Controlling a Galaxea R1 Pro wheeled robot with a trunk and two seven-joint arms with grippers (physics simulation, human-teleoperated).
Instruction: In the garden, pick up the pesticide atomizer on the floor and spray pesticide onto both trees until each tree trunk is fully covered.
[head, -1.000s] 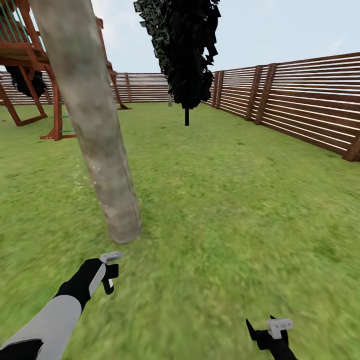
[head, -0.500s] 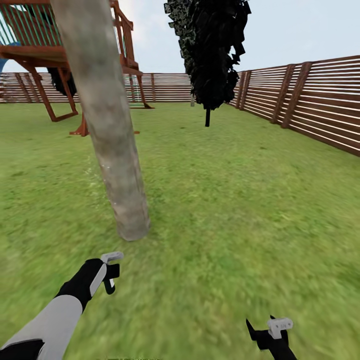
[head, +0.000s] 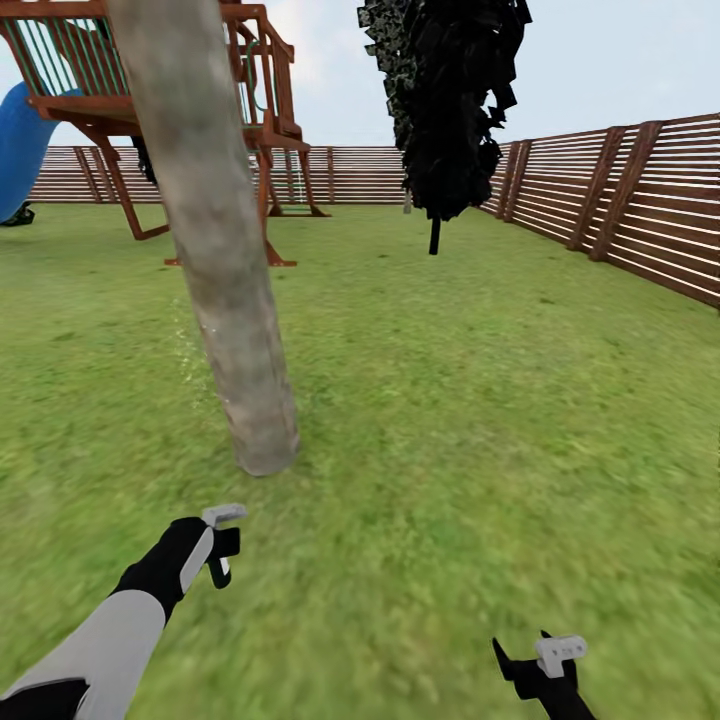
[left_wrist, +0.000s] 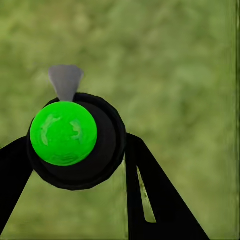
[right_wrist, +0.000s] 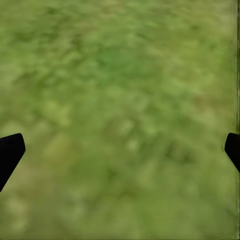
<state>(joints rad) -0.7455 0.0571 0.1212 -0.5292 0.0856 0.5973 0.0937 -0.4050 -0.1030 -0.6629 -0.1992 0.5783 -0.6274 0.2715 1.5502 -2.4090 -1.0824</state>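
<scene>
Grass floor (head: 480, 420) spreads to a slatted fence (head: 640, 210). Leaning tree trunk (head: 215, 240) rises at 12 o'clock from the left tool (head: 222, 545), whose fingers clamp the atomizer (left_wrist: 75, 142), green-capped. Right tool (head: 535, 665) hangs wide open, empty.

Premises: an enclosed back garden. Grass lawn (head: 480, 420) throughout, bounded by a brown slatted wooden fence (head: 640, 200) under open sky. A thick leaning tree trunk (head: 215, 250), a dark leafy tree (head: 450, 100) and a wooden play frame (head: 255, 110) with blue slide (head: 20, 150) stand on the grass.
</scene>
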